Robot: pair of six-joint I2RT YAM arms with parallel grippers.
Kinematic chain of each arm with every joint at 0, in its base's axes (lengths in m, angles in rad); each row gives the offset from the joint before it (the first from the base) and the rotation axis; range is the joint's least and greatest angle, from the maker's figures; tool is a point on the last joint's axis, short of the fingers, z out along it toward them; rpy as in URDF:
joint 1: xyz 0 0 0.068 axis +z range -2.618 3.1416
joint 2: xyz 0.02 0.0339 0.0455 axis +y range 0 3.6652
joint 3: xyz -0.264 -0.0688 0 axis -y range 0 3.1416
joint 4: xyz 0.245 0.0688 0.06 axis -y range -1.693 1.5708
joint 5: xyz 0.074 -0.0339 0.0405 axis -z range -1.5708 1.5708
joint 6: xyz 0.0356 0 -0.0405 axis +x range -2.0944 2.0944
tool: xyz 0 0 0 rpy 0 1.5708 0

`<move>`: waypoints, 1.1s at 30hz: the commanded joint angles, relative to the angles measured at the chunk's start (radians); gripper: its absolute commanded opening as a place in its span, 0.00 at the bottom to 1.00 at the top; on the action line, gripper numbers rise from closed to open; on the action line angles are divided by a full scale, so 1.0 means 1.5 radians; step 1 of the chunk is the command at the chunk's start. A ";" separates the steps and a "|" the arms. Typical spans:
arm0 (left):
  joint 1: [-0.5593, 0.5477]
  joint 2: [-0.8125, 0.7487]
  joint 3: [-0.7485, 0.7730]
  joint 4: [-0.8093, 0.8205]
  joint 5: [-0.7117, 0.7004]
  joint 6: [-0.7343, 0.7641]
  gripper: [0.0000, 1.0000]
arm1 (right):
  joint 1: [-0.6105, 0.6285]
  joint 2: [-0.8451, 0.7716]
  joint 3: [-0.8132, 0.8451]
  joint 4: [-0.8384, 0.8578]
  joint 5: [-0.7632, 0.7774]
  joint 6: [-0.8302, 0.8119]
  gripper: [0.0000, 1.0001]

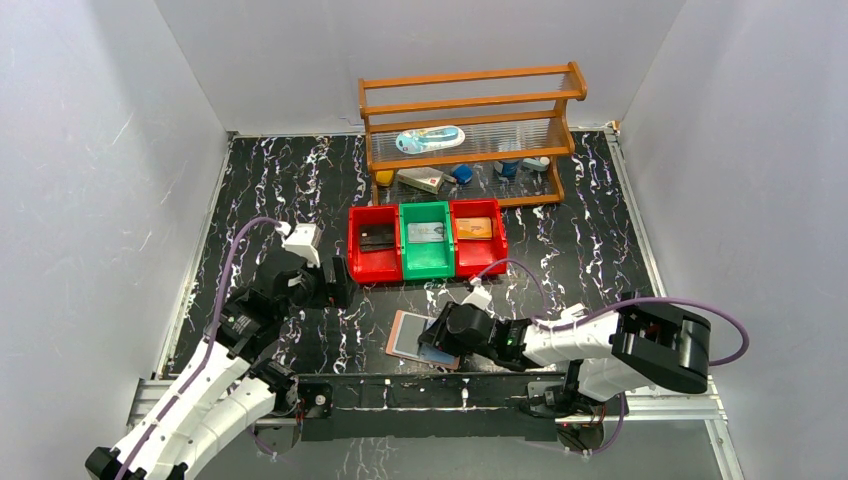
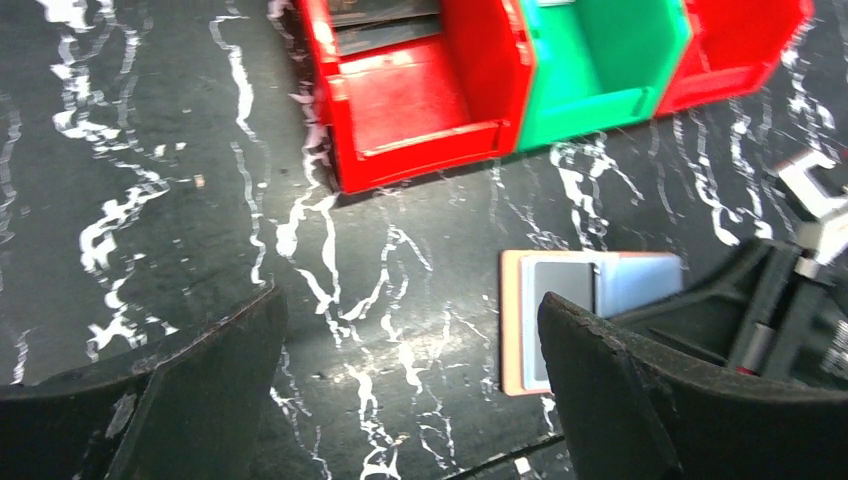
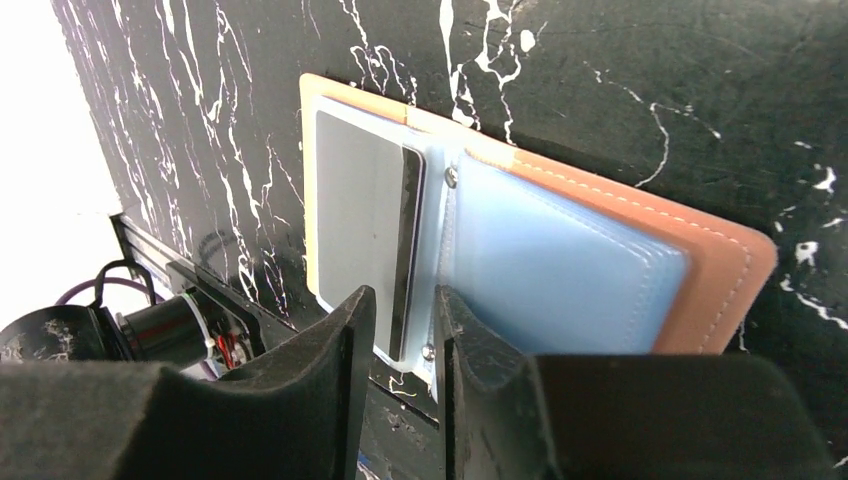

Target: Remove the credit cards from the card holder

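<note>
- Table (image 1: 250, 200): black top with white veining, walled in on 3 sides by pale panels.
- Wooden rack (image 1: 470, 100): stands at the far edge, small items on its shelves, too small to name.
- Right gripper (image 3: 405, 300): reaches in low over the near end of the card holder (image 3: 600, 260). Jaws drawn close, only a slim gap between them. In the wrist view the dark long edge of the grey card (image 3: 355, 215) and the rim of its clear sleeve run into that gap. Cannot tell whether the pads pinch anything.
- Left gripper (image 2: 410, 305): jaws spread wide, only bare table between them. The card holder lies just outside its right finger (image 2: 620, 380), apart from it.
- 3 bins in a row at mid-table, touching side to side: red bin (image 1: 372, 262), green bin (image 1: 427, 258), second red bin (image 1: 480, 255).
- Card holder: open flat near the table's front edge, pinkish-brown cover down, bluish clear sleeves up.
- Cards: the grey card sits in the holder's sleeve; black card (image 1: 376, 237) in the red bin, silver-grey card (image 1: 426, 232) in the green bin, orange card (image 1: 474, 227) in the second red bin.
</note>
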 commanded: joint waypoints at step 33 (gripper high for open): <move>-0.167 0.358 -0.099 0.284 0.319 -0.159 0.34 | -0.065 0.042 -0.119 0.208 -0.101 0.021 0.29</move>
